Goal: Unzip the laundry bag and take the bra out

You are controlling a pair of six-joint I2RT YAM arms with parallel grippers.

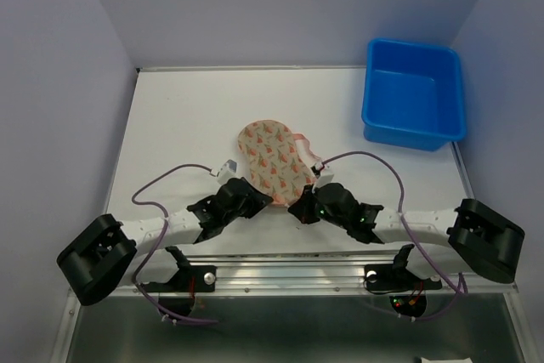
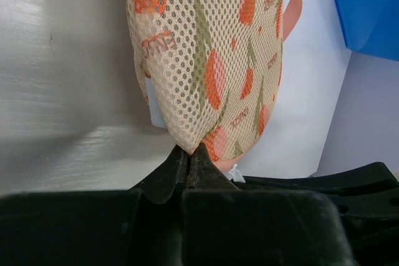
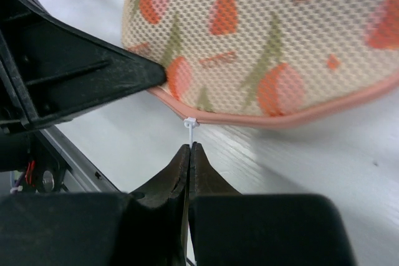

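Right wrist view: the right gripper [image 3: 189, 149] is seen with its fingers together, apparently clamped on the thin white zip pull [image 3: 189, 124] that hangs from the pink zip edging [image 3: 299, 116] just beyond the fingertips. The laundry bag [image 3: 280, 35] is spread directly ahead of this gripper, flat on the table [image 1: 187, 116]. The left gripper [image 2: 189, 151] is closed too, with the near mesh edge of the bag pinched between its tips and the bag stretching away in front of it. No bra can be seen; it is judged to be inside the closed bag.

The pull is small and only its end is held, so it could be lost from the fingers if it is tugged sideways off the line of the zip rather than along the edging. If the left pinch is weak, the whole bag could be dragged along with the pull and the zip left unopened; mesh could also be caught in the slider.

The two grippers are crowded together, the left one sitting close to the left of the right fingers, so a sweep toward it is blocked. A blue tub [image 1: 415, 91] is set well beyond and to the right of the right gripper, out of the way.
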